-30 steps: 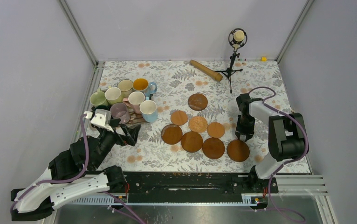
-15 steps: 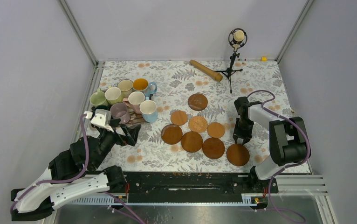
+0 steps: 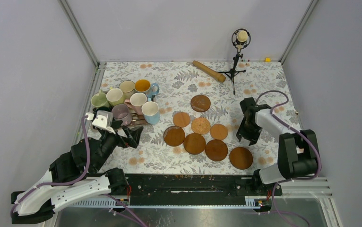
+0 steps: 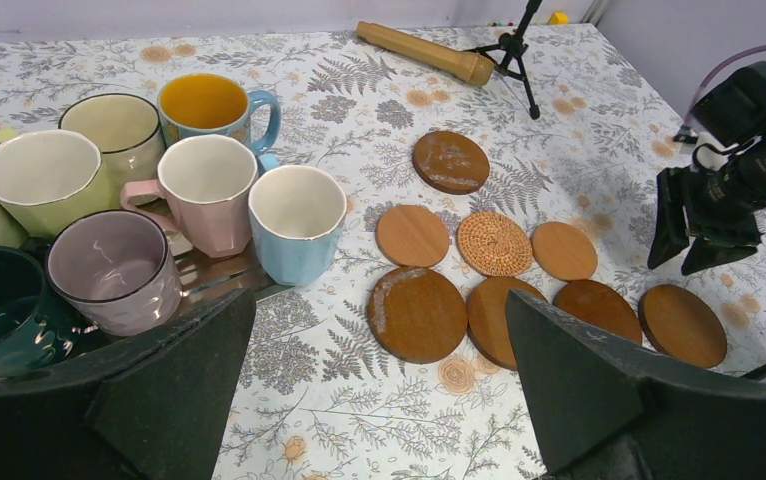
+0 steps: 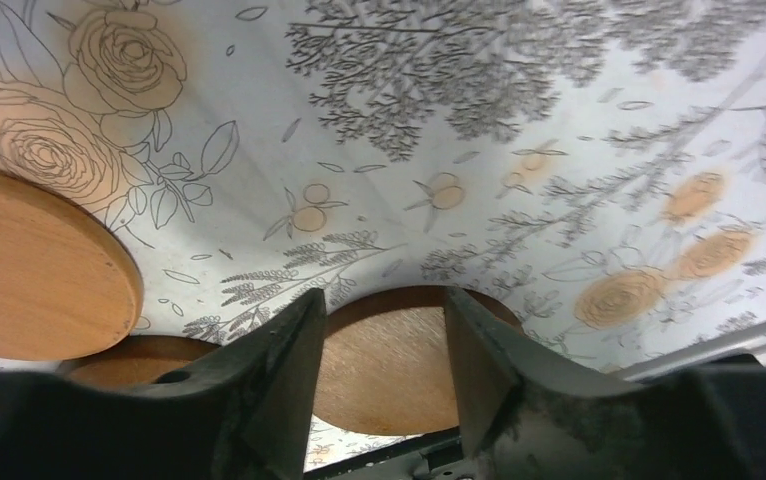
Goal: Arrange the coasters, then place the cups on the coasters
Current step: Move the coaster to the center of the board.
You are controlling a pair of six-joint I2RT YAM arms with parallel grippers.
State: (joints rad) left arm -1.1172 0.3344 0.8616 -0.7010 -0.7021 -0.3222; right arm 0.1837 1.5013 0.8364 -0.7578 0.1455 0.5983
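Eight round coasters lie in the middle of the table: a dark one (image 3: 200, 103) apart at the back, a woven one (image 3: 201, 126) among the tan and brown ones, and the front-right coaster (image 3: 241, 158) nearest my right arm. The cups (image 3: 137, 100) stand bunched at the left, among them the light blue cup (image 4: 296, 220) and the mauve cup (image 4: 114, 270). My right gripper (image 3: 248, 137) hovers open just behind the front-right coaster (image 5: 389, 370), which lies flat under its parted jaws (image 5: 384, 300). My left gripper (image 3: 122, 137) is wide open and holds nothing, in front of the cups (image 4: 379, 305).
A wooden rolling pin (image 3: 209, 71) and a microphone on a small tripod (image 3: 236, 56) stand at the back. The cups rest on a shiny dark tray (image 4: 214, 278). Grey walls close in the left, right and back sides. A small yellow piece (image 3: 267, 59) sits in the back right corner.
My right gripper's jaws have spread apart, letting go of the front-right coaster, which now lies slightly nearer the front edge. The left arm has not moved.
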